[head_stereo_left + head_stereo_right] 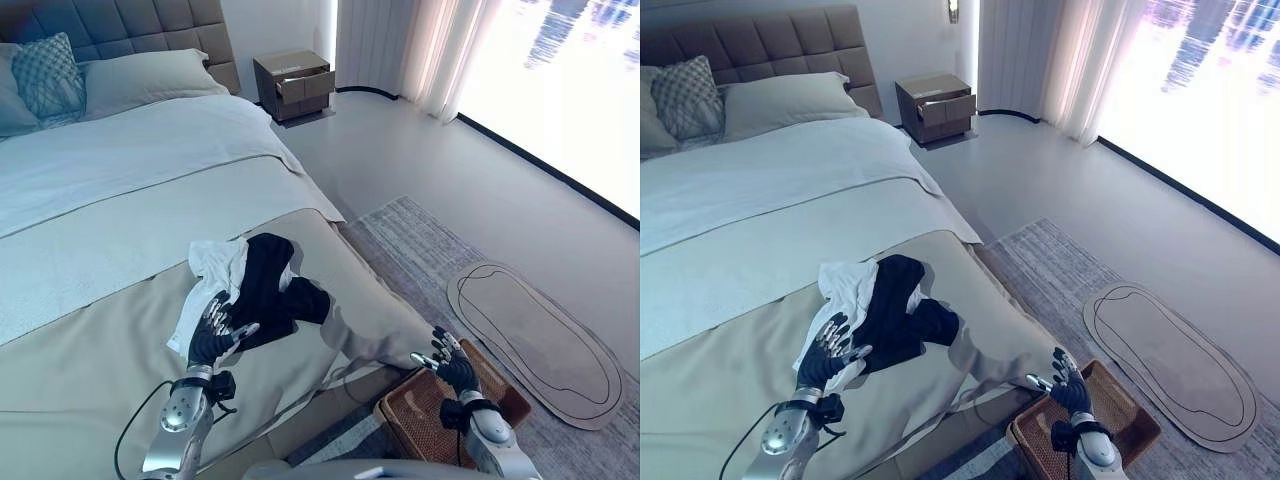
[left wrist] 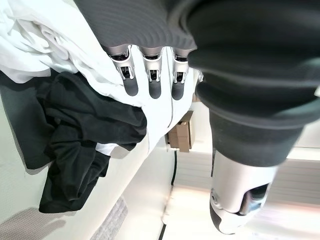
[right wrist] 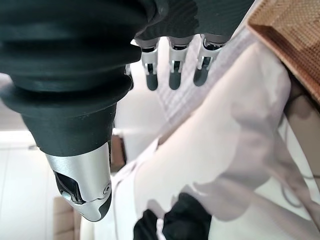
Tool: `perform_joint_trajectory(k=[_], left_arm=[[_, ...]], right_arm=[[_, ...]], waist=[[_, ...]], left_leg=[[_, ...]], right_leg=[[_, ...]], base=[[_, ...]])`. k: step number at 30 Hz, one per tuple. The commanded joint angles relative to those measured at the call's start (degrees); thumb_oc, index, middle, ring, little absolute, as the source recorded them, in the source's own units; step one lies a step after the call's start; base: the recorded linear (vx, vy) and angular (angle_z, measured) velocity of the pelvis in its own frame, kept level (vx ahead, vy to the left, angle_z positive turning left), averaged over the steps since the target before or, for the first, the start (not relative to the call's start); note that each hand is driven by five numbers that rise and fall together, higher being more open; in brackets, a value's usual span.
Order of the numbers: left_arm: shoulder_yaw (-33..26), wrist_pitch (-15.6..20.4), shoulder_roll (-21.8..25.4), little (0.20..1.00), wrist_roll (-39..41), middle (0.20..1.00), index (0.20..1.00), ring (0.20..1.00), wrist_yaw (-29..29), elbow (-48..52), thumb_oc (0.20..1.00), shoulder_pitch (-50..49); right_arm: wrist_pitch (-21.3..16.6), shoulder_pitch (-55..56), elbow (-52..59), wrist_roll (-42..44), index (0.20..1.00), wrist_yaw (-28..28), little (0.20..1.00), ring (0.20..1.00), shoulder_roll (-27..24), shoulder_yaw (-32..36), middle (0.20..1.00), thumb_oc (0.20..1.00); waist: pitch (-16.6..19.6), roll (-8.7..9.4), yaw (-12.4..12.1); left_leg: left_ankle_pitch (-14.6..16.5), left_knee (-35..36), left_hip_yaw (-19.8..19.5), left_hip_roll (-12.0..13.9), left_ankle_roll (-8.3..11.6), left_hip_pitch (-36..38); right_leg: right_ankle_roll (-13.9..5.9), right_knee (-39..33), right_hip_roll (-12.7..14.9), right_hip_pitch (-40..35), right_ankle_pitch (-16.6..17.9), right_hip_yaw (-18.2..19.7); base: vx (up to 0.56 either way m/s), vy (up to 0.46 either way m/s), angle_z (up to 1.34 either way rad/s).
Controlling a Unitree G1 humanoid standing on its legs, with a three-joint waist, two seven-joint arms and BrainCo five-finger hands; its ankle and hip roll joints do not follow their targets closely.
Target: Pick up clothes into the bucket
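Nothing is in the basket yet. The black and white clothes lie in a heap on the bed. The left hand hovers by them, fingers spread. The right hand hangs open over the basket.

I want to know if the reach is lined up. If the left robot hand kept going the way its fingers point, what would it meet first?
It's unclear what, if anything, it would meet first; the left robot hand already hovers above the clothes at the pile's edge.
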State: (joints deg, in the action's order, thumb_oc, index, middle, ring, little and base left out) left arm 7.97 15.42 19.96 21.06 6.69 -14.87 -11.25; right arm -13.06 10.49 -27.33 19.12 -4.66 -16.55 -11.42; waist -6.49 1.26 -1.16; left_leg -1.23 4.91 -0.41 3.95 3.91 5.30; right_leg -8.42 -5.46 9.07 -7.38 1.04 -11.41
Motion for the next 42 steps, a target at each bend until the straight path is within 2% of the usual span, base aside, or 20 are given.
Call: perform_joint_trajectory(k=[1,9,14,18,22,24,25,27,28,29,32,33,35,37,39,40,42], left_arm=[[-1.0,2.4,1.9,1.0,0.2,1.0,1.0,1.0,0.2,1.7,1.0,2.5],[-2.0,2.1,1.8,1.0,0.6,1.0,1.0,1.0,0.3,1.6,1.0,1.7],[-1.7,2.0,2.4,1.0,0.5,1.0,1.0,1.0,-0.2,1.8,1.0,2.1],[-1.4,1.9,2.4,1.0,1.0,1.0,1.0,1.0,-1.0,2.8,1.0,2.3],[-1.0,1.9,2.4,1.0,1.1,1.0,1.0,1.0,-1.1,3.7,1.0,2.6],[-0.9,1.9,2.3,1.0,0.9,1.0,1.0,1.0,-0.9,3.5,1.0,2.8],[-0.7,2.1,2.9,1.0,-0.3,1.0,1.0,1.0,-0.6,3.2,1.0,3.0],[-0.7,2.1,2.9,1.0,-0.4,1.0,1.0,1.0,-0.6,3.2,1.0,3.0],[-1.2,2.1,4.3,1.0,-2.7,1.0,1.0,1.0,-0.2,3.1,1.0,3.0],[-1.2,2.1,4.3,1.0,-2.7,1.0,1.0,1.0,-0.2,3.1,1.0,3.0],[-0.7,2.7,6.0,1.0,-5.3,1.0,1.0,1.0,0.9,2.4,1.0,5.0],[-0.5,2.7,6.8,1.0,-7.4,1.0,1.0,1.0,1.6,2.2,1.0,5.8],[-0.2,2.9,8.5,1.0,-11.4,1.0,1.0,1.0,3.6,1.5,1.0,8.4],[0.6,2.5,9.6,1.0,-15.8,1.0,1.0,1.0,6.1,-0.3,1.0,12.0],[1.0,2.6,10.7,1.0,-19.8,1.0,1.0,1.0,9.2,-1.6,1.0,16.0],[1.5,1.5,11.4,1.0,-23.1,1.0,1.0,1.0,12.4,-3.3,1.0,21.0],[2.0,0.9,11.6,1.0,-25.7,1.0,1.0,1.0,14.2,-4.7,1.0,24.3]], right_arm=[[-1.7,-1.3,4.0,-0.6,1.0,-0.1,1.0,1.0,-0.1,1.0,1.0,1.0],[-1.6,-0.7,4.2,-0.3,1.0,0.4,1.0,1.0,-0.5,1.2,1.0,1.0],[-1.8,0.6,5.7,-0.2,1.0,0.9,1.0,1.0,-1.3,2.1,1.0,1.0],[-2.1,1.7,6.3,0.2,1.0,1.3,1.0,1.0,-2.1,3.3,1.0,1.0],[-2.3,1.3,6.5,0.4,1.0,0.7,1.0,1.0,-2.4,4.1,1.0,1.0],[-2.3,1.2,5.9,1.1,1.0,0.5,1.0,1.0,-1.7,4.7,1.0,1.0],[-2.4,0.4,5.4,1.5,1.0,0.2,1.0,1.0,-1.2,4.6,1.0,1.0],[-2.4,0.4,5.3,1.5,1.0,0.2,1.0,1.0,-1.2,4.6,1.0,1.0],[-2.3,-1.6,4.7,1.2,1.0,0.5,1.0,1.0,-1.2,3.8,1.0,1.0],[-2.4,-1.7,4.7,1.2,1.0,0.5,1.0,1.0,-1.2,3.8,1.0,1.0],[-2.4,-5.9,4.0,0.5,1.0,0.0,1.0,1.0,-2.1,2.4,1.0,1.0],[-2.4,-6.9,4.1,0.6,1.0,-0.1,1.0,1.0,-2.3,2.2,1.0,1.0],[-2.6,-9.4,4.2,0.5,1.0,-0.5,1.0,1.0,-3.1,1.6,1.0,1.0],[-3.0,-11.2,4.6,1.3,1.0,-0.5,1.0,1.0,-3.6,1.2,1.0,1.0],[-3.7,-13.8,5.2,2.0,1.0,-1.2,1.0,1.0,-4.3,0.1,1.0,1.0],[-4.0,-16.6,5.8,2.7,1.0,-1.9,1.0,1.0,-4.8,-0.8,1.0,1.0],[-4.3,-17.6,6.8,2.8,1.0,-2.4,1.0,1.0,-5.1,-0.9,1.0,1.0]], waist=[[-0.3,2.43,-1.4],[-1.0,2.54,-1.9],[-2.0,2.56,-1.9],[-3.6,2.63,-1.8],[-4.3,2.21,-1.6],[-3.6,1.96,-0.9],[-3.0,1.93,-0.5],[-3.0,1.99,-0.7],[-3.7,1.84,-1.1],[-3.5,1.94,-1.4],[-6.9,1.83,-1.1],[-7.9,1.88,-1.2],[-10.1,3.1,-1.3],[-11.7,3.88,-0.7],[-13.4,4.51,-0.6],[-14.2,4.8,0.2],[-14.7,4.7,0.6]], left_leg=[[-1.4,-0.8,-1.6,0.4,-0.09,-3.0],[-0.1,-4.4,-2.6,0.5,-0.1,-4.0],[-0.4,-7.0,-4.1,1.1,1.29,-6.4],[1.4,-14.7,-5.6,0.4,2.45,-10.4],[1.1,-14.4,-6.3,0.9,2.76,-11.4],[1.7,-12.3,-5.3,0.3,1.75,-10.4],[2.4,-11.3,-4.0,-0.5,0.58,-10.1],[2.4,-11.3,-3.8,-0.5,0.53,-10.2],[3.8,-10.5,-0.7,-1.9,-1.71,-10.0],[3.7,-10.5,-0.4,-2.0,-1.77,-10.2],[4.3,-11.3,2.6,-2.8,-3.19,-11.8],[4.6,-12.0,3.4,-2.8,-3.37,-12.8],[5.1,-13.1,5.3,-2.7,-3.13,-15.4],[5.0,-15.6,5.4,-1.7,-2.82,-19.6],[4.3,-17.2,5.6,-0.9,-2.3,-24.1],[3.4,-18.6,5.2,0.0,-1.71,-27.9],[3.8,-20.8,4.6,0.5,-1.41,-30.7]], right_leg=[[-0.47,3.3,1.2,-2.3,-3.1,-1.3],[0.11,4.4,1.1,-2.8,-3.9,-1.3],[1.06,5.5,0.2,-2.7,-5.0,-2.2],[2.15,5.4,-0.2,-3.7,-5.9,-3.4],[1.3,5.3,0.6,-4.1,-5.6,-3.0],[0.27,5.8,2.1,-2.9,-4.8,-3.2],[-0.7,6.5,3.9,-1.4,-4.2,-2.2],[-0.74,6.6,4.0,-1.2,-4.2,-2.0],[-2.63,12.4,7.3,4.8,-3.2,0.4],[-2.68,12.9,7.4,5.3,-3.3,0.8],[-4.26,19.8,9.6,13.5,0.7,4.0],[-4.17,20.4,10.1,15.4,1.2,3.7],[-3.74,16.3,11.5,17.6,3.5,0.4],[-3.44,12.7,10.1,18.4,4.1,0.7],[-3.36,11.5,10.1,20.9,4.2,-0.4],[-2.82,12.7,9.4,25.3,4.2,0.2],[-2.52,14.4,9.1,27.8,3.6,0.6]], base=[[0.0,0.0,0.0],[0.0,-0.022,0.01],[-0.03,-0.059,0.19],[-0.05,-0.045,0.29],[-0.01,0.094,0.15],[0.02,0.219,0.0],[0.03,0.189,0.01],[-0.02,0.211,-0.12],[-0.07,0.282,-0.28],[-0.11,0.377,-0.74],[-0.18,0.193,-0.85],[-0.2,0.132,-0.41],[-0.2,0.011,-0.32],[-0.18,-0.104,-0.54],[-0.21,-0.082,-0.2],[-0.14,-0.047,-0.12],[-0.06,-0.049,-0.06]])
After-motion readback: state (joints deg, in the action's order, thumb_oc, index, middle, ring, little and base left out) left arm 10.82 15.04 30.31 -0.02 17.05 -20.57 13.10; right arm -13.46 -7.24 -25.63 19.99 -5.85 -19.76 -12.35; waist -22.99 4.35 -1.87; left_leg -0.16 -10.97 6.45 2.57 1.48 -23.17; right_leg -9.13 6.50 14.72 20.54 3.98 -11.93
